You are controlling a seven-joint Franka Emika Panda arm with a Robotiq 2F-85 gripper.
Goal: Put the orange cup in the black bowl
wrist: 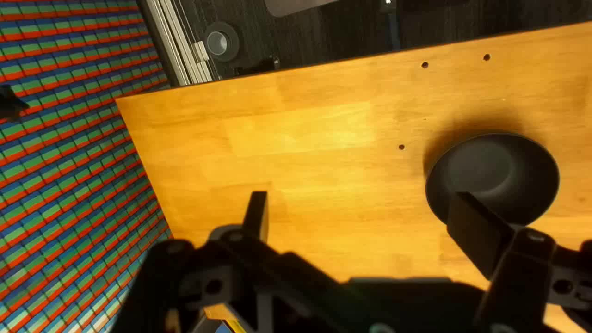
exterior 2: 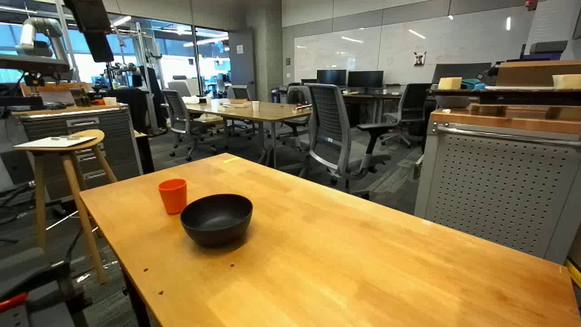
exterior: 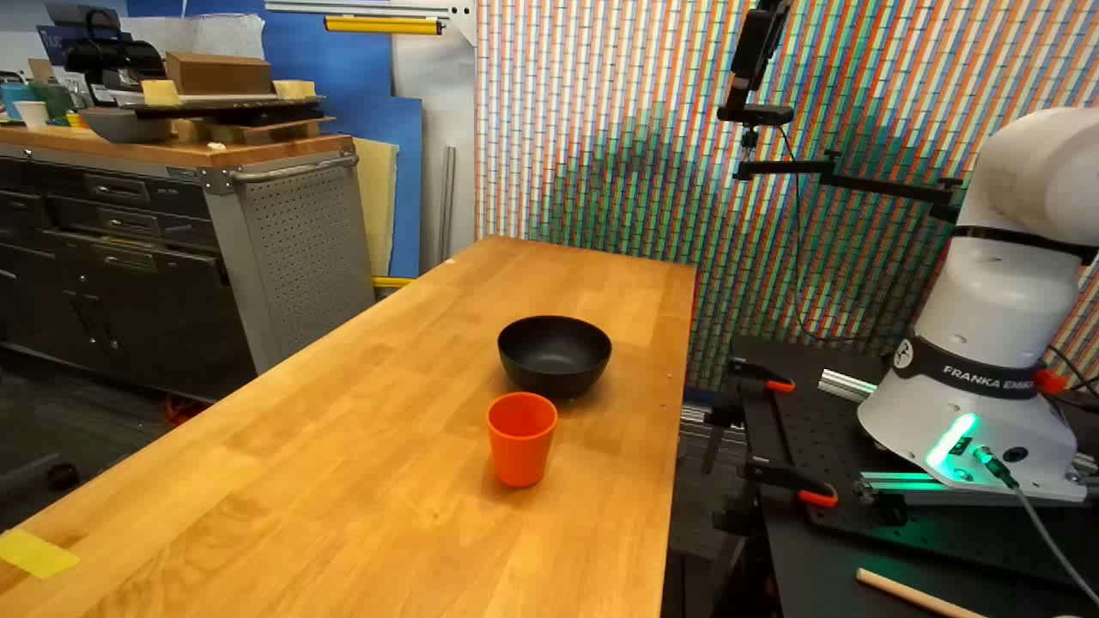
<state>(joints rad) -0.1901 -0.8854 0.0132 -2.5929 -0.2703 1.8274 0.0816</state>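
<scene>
The orange cup (exterior: 521,455) stands upright on the wooden table in both exterior views. The black bowl (exterior: 554,371) sits upright close beside the cup, and it also shows in an exterior view (exterior 2: 216,229). The bowl looks empty. In the wrist view the bowl (wrist: 485,169) lies at the right, partly covered by the right finger. My gripper (wrist: 360,194) is open wide above the table, with nothing between its fingers. The cup is out of the wrist view. The gripper shows in part at the top of both exterior views.
The wooden table (exterior: 386,412) has a yellow tape patch (exterior: 36,554) near one end. The arm's base (exterior: 970,412) stands on a black stand beside the table. A perforated metal cabinet (exterior 2: 499,181) and an office chair (exterior 2: 333,131) stand beyond the table edge.
</scene>
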